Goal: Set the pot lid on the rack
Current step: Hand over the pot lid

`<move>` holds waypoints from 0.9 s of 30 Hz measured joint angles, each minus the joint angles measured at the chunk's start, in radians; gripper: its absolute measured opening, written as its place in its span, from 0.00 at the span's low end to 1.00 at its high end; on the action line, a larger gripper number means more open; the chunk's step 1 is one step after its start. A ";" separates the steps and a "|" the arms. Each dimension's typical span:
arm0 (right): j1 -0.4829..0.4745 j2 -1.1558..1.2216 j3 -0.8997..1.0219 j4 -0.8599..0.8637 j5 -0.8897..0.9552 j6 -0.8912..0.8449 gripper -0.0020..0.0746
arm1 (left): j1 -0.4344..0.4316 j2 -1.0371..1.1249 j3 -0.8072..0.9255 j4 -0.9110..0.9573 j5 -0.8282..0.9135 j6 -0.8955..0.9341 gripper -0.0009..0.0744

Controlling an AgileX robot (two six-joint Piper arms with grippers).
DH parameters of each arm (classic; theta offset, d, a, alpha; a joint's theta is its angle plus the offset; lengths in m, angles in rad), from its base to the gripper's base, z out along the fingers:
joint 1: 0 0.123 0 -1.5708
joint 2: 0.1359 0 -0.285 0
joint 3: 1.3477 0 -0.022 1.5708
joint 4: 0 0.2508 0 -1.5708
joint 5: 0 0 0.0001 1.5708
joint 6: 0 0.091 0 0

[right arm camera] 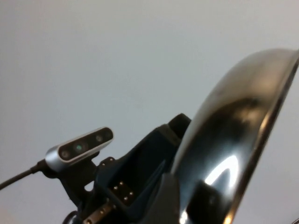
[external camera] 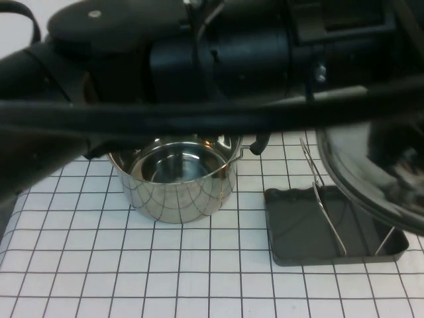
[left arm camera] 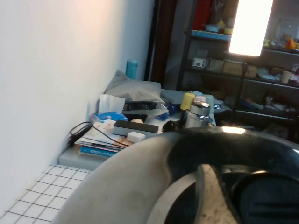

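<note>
The pot lid [external camera: 361, 179] is shiny steel and hangs tilted on edge at the right, just above the rack [external camera: 324, 205] of silver wire loops on its dark grey tray [external camera: 298, 228]. In the right wrist view the lid's dome [right arm camera: 233, 121] fills the right of the frame, with its black knob [right arm camera: 205, 205] low down. My right gripper [right arm camera: 198, 212] is open near the lid. My left gripper [left arm camera: 219, 196] is raised high and faces the room; its dark arm crosses the top of the high view [external camera: 132, 119].
The open steel pot [external camera: 175, 182] with black handles stands on the white gridded cloth [external camera: 132, 278], left of the tray. The left wrist view shows a cluttered side table [left arm camera: 126, 130] and shelves.
</note>
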State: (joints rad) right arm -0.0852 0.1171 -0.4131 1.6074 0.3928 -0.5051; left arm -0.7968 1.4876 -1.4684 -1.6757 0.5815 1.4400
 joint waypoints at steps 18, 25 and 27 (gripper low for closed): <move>0.002 0.049 0.002 0.131 0.052 -0.285 0.24 | -0.107 0.087 0.000 -0.011 -0.002 0.017 0.44; 0.004 0.049 0.002 0.114 0.051 -0.382 0.19 | -0.103 0.115 -0.002 -0.022 0.030 -0.038 0.60; 0.004 0.049 0.006 0.109 0.036 -0.394 0.19 | -0.103 0.126 -0.002 -0.022 0.046 -0.061 0.72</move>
State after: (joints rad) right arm -0.0813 0.1661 -0.4076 1.7161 0.4292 -0.8994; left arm -0.9002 1.6133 -1.4701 -1.6974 0.6273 1.3785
